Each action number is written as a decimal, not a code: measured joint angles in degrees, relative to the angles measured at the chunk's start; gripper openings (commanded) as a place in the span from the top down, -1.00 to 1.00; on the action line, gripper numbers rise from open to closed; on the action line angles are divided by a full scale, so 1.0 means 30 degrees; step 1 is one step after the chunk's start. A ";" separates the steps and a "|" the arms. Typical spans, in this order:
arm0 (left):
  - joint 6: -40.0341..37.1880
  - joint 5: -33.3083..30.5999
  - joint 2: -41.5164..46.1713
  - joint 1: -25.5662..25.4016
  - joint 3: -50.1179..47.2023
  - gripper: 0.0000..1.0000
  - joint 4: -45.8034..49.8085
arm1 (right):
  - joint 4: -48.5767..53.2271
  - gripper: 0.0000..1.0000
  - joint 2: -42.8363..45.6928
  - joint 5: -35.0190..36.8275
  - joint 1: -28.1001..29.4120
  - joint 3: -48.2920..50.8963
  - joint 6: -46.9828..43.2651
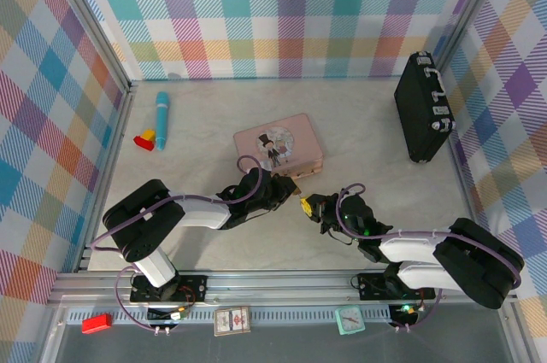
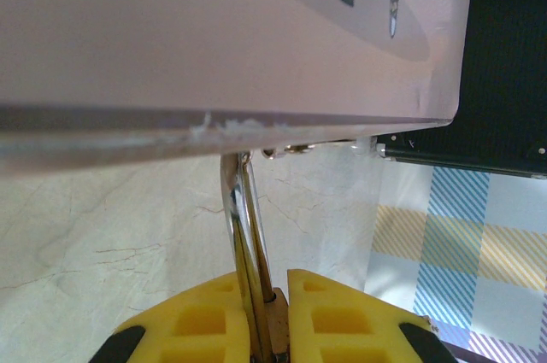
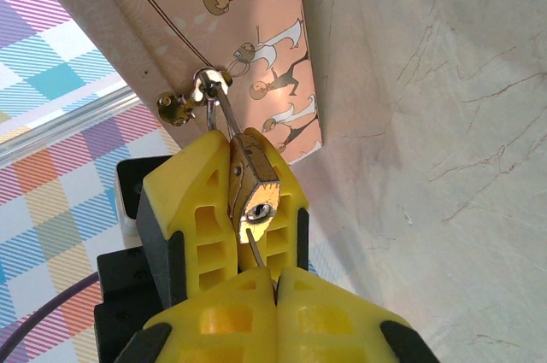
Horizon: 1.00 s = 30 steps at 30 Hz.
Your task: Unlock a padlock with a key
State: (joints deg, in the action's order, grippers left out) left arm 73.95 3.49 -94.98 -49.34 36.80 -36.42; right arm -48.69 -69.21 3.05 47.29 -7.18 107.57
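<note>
At the front edge of the pink illustrated tin box [image 1: 279, 145], the small brass padlock [image 3: 253, 177] hangs by its silver shackle from the clasp. The left gripper [image 2: 269, 312] clamps it. The right gripper [image 3: 275, 282], fully closed, pinches the slim dark-grey metal key [image 3: 256, 248], its tip just below the keyhole.

You are looking at a padlock [image 3: 255, 185] with a brassy metal body and mirror-bright shackle, a tin [image 3: 248, 30] gleaming in glossy pink print, fingers [image 2: 205, 324] of matt yellow plastic, and a table [image 3: 427, 124] lying smooth and marble-veined
</note>
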 measured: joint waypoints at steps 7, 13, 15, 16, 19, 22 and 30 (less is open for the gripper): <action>0.0080 -0.0270 0.0000 -0.0138 0.0000 1.00 0.0007 | -0.0007 1.00 -0.0007 0.0000 0.0000 -0.0007 0.0000; 0.0204 -0.0415 0.0000 -0.0175 0.0000 1.00 0.0007 | 0.0000 1.00 -0.0044 0.0007 0.0000 -0.0022 0.0007; 0.0211 -0.0430 0.0000 -0.0175 0.0000 1.00 0.0007 | 0.0036 1.00 -0.0036 0.0007 0.0000 -0.0022 0.0007; 0.0211 -0.0437 0.0000 -0.0175 0.0000 1.00 0.0000 | 0.0073 1.00 -0.0036 0.0007 0.0000 -0.0022 0.0007; 0.0219 -0.0481 0.0000 -0.0175 0.0000 1.00 0.0000 | 0.0160 1.00 -0.0029 0.0080 0.0000 -0.0022 0.0007; 0.0226 -0.0481 0.0000 -0.0175 0.0000 1.00 0.0000 | 0.0328 1.00 -0.0015 0.0153 0.0000 -0.0022 0.0007; 0.0321 -0.0525 0.0000 -0.0270 0.0000 1.00 -0.0015 | 0.0379 1.00 -0.0029 0.0219 0.0000 -0.0022 0.0007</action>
State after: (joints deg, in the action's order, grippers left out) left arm 74.91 1.91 -94.98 -50.15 36.80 -36.47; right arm -47.55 -69.30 3.70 47.29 -7.25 107.59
